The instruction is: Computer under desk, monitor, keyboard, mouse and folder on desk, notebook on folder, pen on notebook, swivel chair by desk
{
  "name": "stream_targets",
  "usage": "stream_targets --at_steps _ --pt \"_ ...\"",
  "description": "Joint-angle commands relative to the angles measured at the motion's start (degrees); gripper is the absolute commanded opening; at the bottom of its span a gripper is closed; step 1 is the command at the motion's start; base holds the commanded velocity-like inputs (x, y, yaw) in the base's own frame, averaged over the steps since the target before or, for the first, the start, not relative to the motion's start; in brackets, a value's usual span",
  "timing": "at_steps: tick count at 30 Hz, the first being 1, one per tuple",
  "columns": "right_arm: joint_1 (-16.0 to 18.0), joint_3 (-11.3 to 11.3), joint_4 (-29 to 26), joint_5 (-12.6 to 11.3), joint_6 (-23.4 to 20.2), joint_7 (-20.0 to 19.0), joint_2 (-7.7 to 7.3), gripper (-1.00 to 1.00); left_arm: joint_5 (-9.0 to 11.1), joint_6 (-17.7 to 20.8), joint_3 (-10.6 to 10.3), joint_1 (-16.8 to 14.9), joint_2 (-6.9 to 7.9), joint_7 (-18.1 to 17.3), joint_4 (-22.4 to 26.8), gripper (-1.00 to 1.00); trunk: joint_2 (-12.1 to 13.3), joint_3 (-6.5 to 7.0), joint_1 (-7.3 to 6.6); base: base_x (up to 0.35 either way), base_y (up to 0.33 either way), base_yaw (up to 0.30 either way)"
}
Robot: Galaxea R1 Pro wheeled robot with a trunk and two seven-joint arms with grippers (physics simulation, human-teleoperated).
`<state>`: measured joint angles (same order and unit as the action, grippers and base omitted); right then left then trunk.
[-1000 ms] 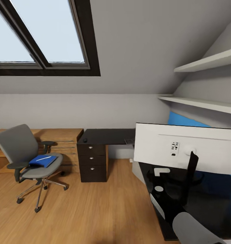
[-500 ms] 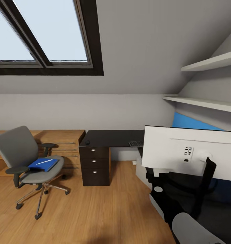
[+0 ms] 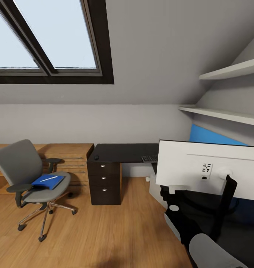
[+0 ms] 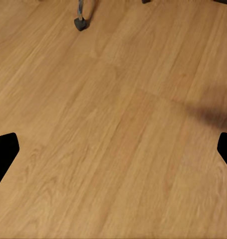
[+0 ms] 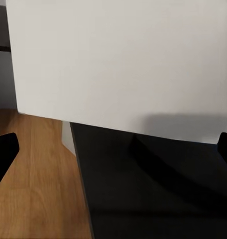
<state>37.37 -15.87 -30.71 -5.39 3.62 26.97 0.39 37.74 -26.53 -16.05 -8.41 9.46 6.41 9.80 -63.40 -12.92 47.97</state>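
The grey swivel chair (image 3: 28,173) stands on the wooden floor at the left, apart from the black desk (image 3: 123,152). On its seat lies the blue folder (image 3: 48,181) with the white pen (image 3: 48,178) on top. The mouse (image 3: 96,157) sits on the desk above the drawers (image 3: 103,179), and the keyboard (image 3: 149,158) lies further right. The monitor (image 3: 212,167) shows its white back on the desk's near wing. A pale box under the desk may be the computer (image 3: 154,190). The notebook is out of view. My left gripper (image 4: 113,154) hangs open over the floor. My right gripper (image 5: 113,154) is open, facing the monitor (image 5: 118,59).
A light wooden drawer cabinet (image 3: 69,156) stands against the wall between chair and desk. Wall shelves (image 3: 224,113) and a sloped ceiling with a skylight (image 3: 52,41) hang over the desk. One chair caster (image 4: 81,22) shows on the floor near my left gripper.
The whole head view has shifted, so chair, desk and monitor now sit further right in the picture; the camera moved. The things themselves have not moved.
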Motion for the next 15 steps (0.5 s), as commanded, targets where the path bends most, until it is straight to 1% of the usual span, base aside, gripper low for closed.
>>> stream_targets --at_steps 1,15 --pt "0.07 -0.39 0.09 -0.58 0.34 0.34 -0.04 1.0 0.05 -0.11 -0.49 -0.03 0.01 0.5 0.04 1.0 0.37 0.11 -0.22 0.0 0.0 0.0" --pt "0.07 -0.47 0.21 -0.51 0.42 0.12 0.28 1.0 0.05 -0.03 -0.47 -0.03 -0.02 0.53 0.04 1.0 5.98 2.62 -3.3 0.0 0.0 0.0"
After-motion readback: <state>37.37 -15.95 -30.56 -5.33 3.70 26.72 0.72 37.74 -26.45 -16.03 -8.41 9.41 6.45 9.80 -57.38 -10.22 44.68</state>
